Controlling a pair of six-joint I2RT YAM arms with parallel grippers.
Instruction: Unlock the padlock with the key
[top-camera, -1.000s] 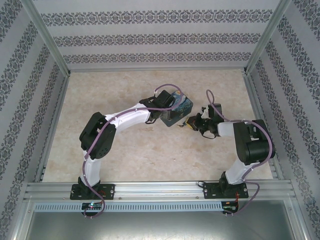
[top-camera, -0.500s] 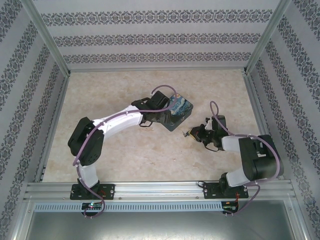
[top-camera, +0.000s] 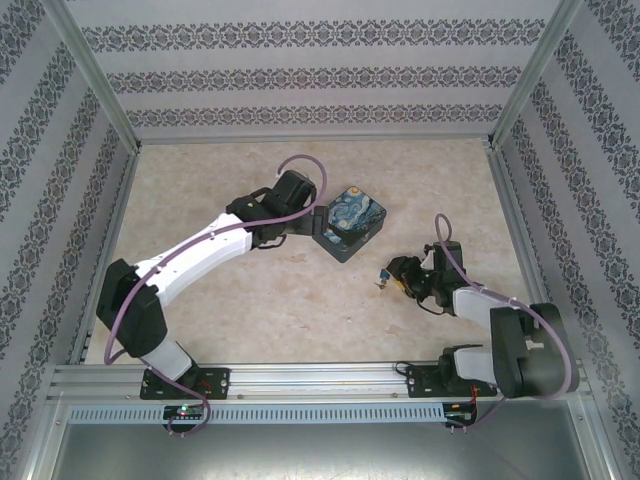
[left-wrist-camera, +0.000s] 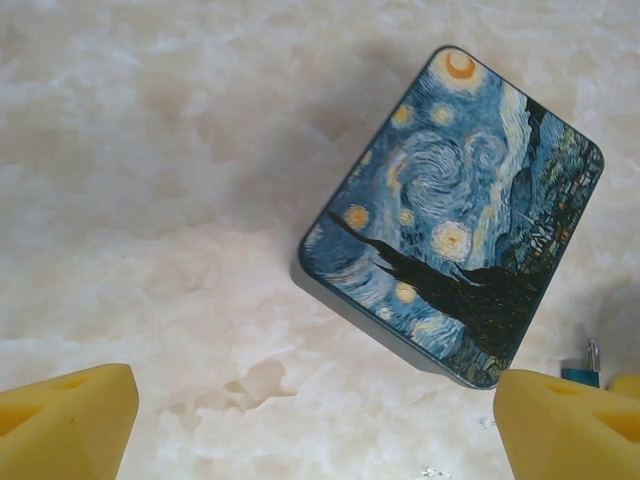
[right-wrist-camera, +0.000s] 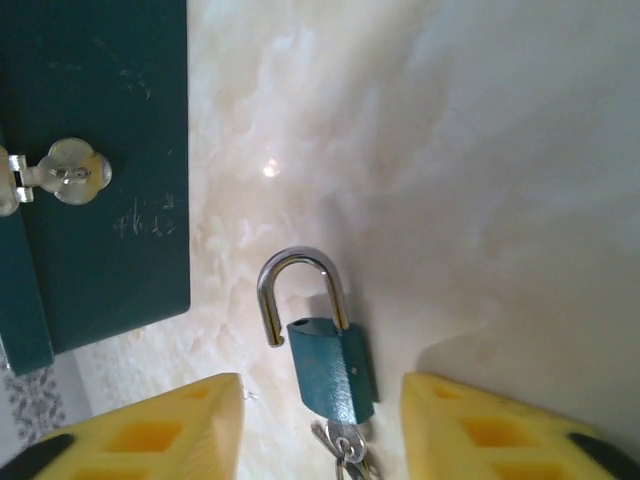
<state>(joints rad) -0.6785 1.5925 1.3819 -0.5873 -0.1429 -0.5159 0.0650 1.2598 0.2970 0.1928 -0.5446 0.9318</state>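
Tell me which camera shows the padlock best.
The right wrist view: the padlock lies close up between the yellow fingers, with its teal body, its shackle with one leg free and the key in its base all plain. The top external view shows it as a speck; the left wrist view catches a sliver at its lower right edge.

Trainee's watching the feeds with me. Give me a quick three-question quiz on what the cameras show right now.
1. True or false: the padlock's shackle stands open at one end.
2. Where is the key? A) at the padlock's base B) on the painted box C) alone on the table
3. Fill in: the right gripper's pads stand ___ from the padlock.
Key: 1 true; 2 A; 3 apart.
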